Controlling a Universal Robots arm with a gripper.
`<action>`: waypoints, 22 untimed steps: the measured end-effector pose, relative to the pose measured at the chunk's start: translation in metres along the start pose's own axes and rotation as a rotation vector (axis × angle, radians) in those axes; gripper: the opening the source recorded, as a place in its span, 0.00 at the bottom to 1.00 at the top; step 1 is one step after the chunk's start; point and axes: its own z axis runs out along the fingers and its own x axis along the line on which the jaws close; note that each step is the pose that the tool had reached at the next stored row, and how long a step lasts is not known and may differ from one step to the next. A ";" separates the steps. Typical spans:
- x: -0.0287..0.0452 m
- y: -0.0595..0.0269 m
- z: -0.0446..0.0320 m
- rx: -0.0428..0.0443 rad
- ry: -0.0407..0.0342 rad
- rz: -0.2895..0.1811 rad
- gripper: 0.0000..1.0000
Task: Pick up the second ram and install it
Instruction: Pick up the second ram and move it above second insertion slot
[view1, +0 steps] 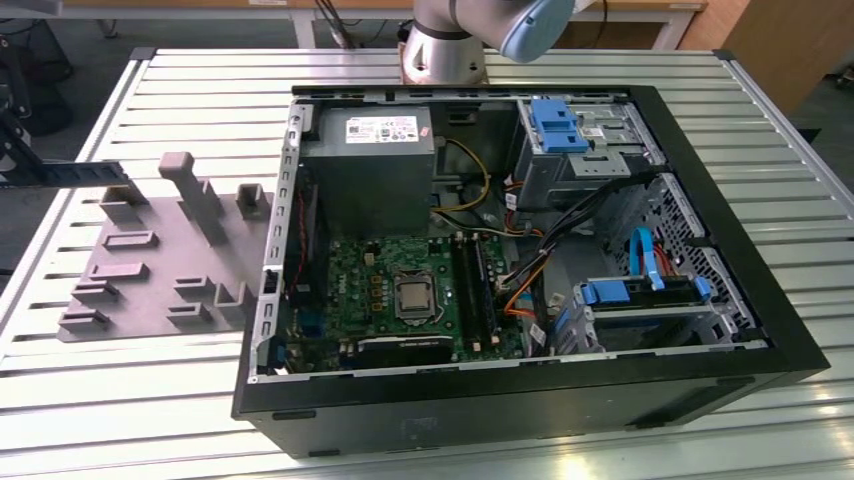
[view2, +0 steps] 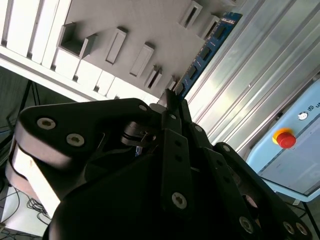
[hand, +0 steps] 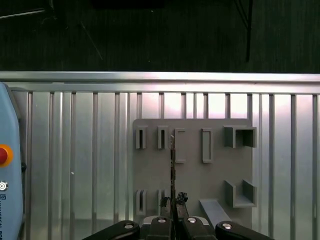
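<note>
Currently the gripper (hand: 172, 204) is clamped on the second ram (hand: 172, 165). I see the stick edge-on, its long axis running straight out from the fingertips over the grey fixture (hand: 215, 175). The second wrist view gives its flat face and chip row. The exterior view places it level at that view's far left, well apart from the open PC case (view1: 534, 395). Slatted metal table (view1: 134, 400); red button (view2: 285, 138) nearby.

The near end of the second ram (view2: 205, 52) is hidden inside the gripper (view2: 171, 102) — and in the exterior view the arm (view1: 447, 45) is cut off at the top edge.
</note>
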 end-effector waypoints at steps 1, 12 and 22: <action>-0.0001 0.0000 -0.0012 -0.0001 0.0002 0.000 0.14; -0.0002 -0.0016 -0.0043 0.0000 0.0004 0.000 0.14; -0.0004 -0.0072 -0.0048 -0.0002 0.0006 0.000 0.14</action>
